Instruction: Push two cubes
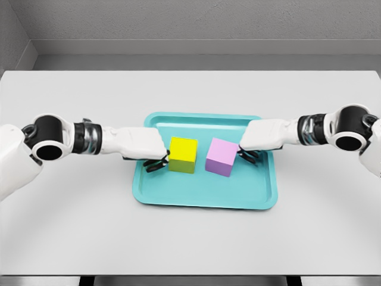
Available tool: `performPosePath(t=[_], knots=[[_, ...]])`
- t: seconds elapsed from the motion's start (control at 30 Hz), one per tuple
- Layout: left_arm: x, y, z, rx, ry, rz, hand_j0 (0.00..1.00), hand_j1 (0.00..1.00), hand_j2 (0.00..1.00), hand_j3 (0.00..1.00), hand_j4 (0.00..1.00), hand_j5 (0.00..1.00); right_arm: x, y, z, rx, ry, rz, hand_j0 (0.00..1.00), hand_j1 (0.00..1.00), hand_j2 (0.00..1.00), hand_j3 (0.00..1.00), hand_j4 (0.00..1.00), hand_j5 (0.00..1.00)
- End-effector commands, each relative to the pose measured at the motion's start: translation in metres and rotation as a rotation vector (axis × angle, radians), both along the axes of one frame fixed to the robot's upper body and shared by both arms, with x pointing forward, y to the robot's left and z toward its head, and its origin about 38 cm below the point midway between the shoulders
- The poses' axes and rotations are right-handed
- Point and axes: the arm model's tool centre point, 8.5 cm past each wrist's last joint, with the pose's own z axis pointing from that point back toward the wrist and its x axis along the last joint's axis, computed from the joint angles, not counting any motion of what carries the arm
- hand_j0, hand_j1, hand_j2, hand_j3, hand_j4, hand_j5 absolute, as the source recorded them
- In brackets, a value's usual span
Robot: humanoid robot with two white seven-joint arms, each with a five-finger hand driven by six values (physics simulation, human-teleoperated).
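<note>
A yellow cube [183,154] and a pink cube [221,157] stand side by side in the middle of a teal tray [202,198], a narrow gap between them. My left hand [156,161] reaches in from the left; its curled fingers touch the yellow cube's left face. On the other side my right hand [246,154] presses its curled fingers against the pink cube's right face. Neither hand holds anything. The pink cube sits slightly turned.
The tray lies at the centre of a white table [71,226]. Grey walls rise behind the table's far edge. Both forearms lie low over the tray's left and right rims.
</note>
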Motion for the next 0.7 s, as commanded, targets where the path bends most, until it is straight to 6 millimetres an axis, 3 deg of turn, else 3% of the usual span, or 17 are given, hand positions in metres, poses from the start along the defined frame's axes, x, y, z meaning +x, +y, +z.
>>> performPosePath(t=[0.0, 0.33, 0.53, 0.67], knots=[[-0.001, -0.002, -0.001, -0.005, 0.006, -0.003, 0.0, 0.0, 0.0, 0.0, 0.0, 0.0, -0.001, 0.007, -0.002, 0.008, 0.005, 0.011, 0.19, 0.19, 0.19, 0.19, 0.19, 0.19], [0.001, -0.006, 0.001, -0.009, 0.001, -0.007, 0.0, 0.0, 0.0, 0.0, 0.0, 0.0, -0.003, 0.023, -0.005, 0.016, 0.012, 0.045, 0.19, 0.19, 0.19, 0.19, 0.19, 0.19], [0.005, -0.001, 0.001, -0.002, 0.0, 0.011, 0.0, 0.0, 0.0, 0.0, 0.0, 0.0, -0.001, 0.022, -0.001, 0.015, 0.004, 0.044, 0.2, 0.2, 0.2, 0.2, 0.2, 0.2], [0.01, 0.01, 0.006, -0.002, -0.007, 0.039, 0.0, 0.0, 0.0, 0.0, 0.0, 0.0, 0.002, 0.011, 0.004, 0.004, -0.009, 0.022, 0.24, 0.24, 0.24, 0.24, 0.24, 0.24]])
